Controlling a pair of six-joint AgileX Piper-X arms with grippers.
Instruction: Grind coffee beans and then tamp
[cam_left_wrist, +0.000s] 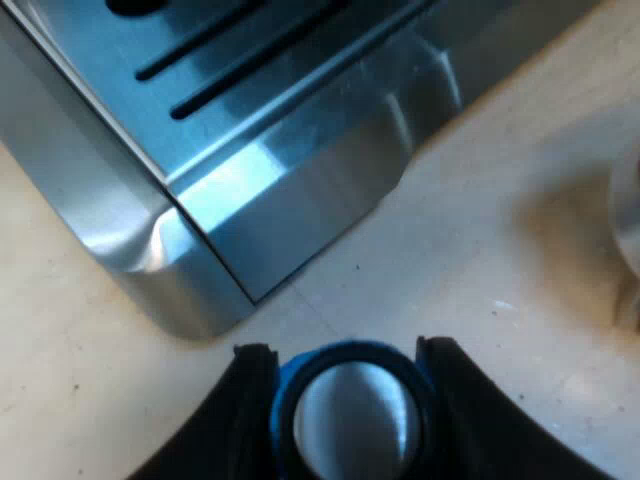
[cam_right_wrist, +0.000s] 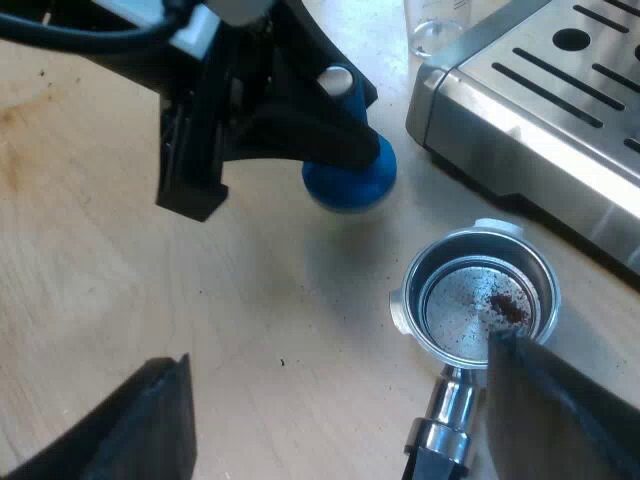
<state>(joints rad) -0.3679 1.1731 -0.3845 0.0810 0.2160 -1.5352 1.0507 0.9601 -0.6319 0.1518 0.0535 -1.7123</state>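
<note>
Wooden table (cam_right_wrist: 100, 250) — left tool (cam_left_wrist: 345, 352) clasps blue tamper (cam_left_wrist: 352, 425), holder (cam_right_wrist: 475, 300) near.

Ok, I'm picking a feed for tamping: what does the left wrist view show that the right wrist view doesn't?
Left wrist view adds little: a close look at the metal end of the blue tamper. Right wrist view adds the metal holder with a few grounds, the measuring glass, the open right tool. Shared: left tool gripping the tamper, espresso machine, table.
</note>
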